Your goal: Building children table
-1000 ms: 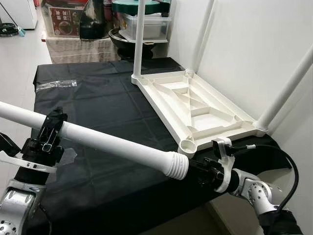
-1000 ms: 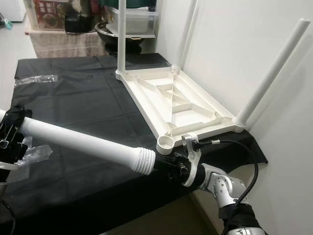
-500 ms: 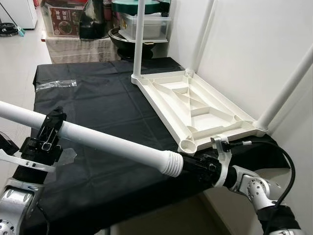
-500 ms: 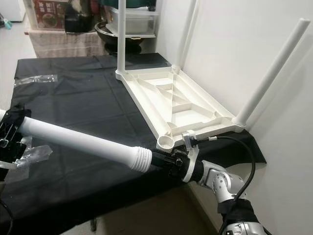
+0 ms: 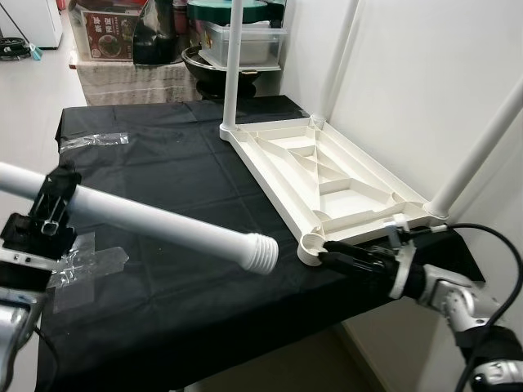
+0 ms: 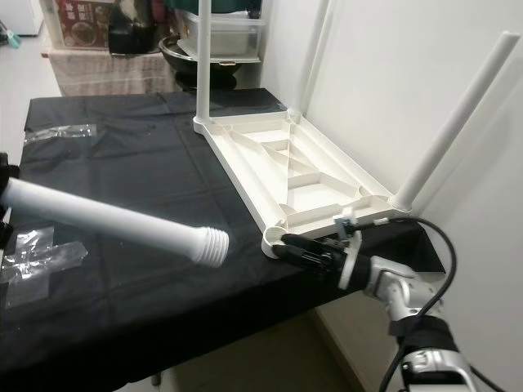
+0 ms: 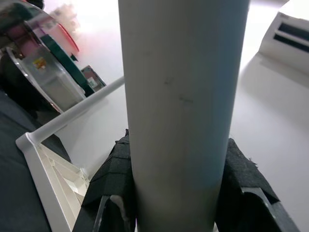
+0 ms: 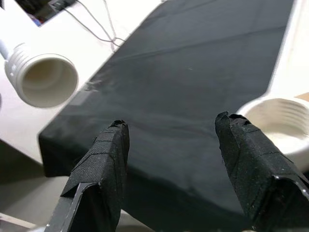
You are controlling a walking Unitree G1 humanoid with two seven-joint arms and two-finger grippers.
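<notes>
Left gripper (image 5: 51, 206): clenched round white table leg (image 5: 163, 226) (threaded end free). Right gripper (image 5: 331, 259): released, beside tabletop (image 5: 327, 175) corner socket (image 5: 311, 245).

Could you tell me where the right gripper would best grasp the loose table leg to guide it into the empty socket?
Probably on the smooth shaft just behind the threaded end of the loose leg, approaching from the socket side. The right gripper is open beside the socket, the left gripper holds the far end.

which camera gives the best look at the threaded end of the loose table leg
The right wrist view: it looks straight into the threaded end, showing the ribs and hollow bore. Both eye views show it side-on over the black cloth; the left wrist view shows the leg's smooth shaft between the left gripper's fingers.
</notes>
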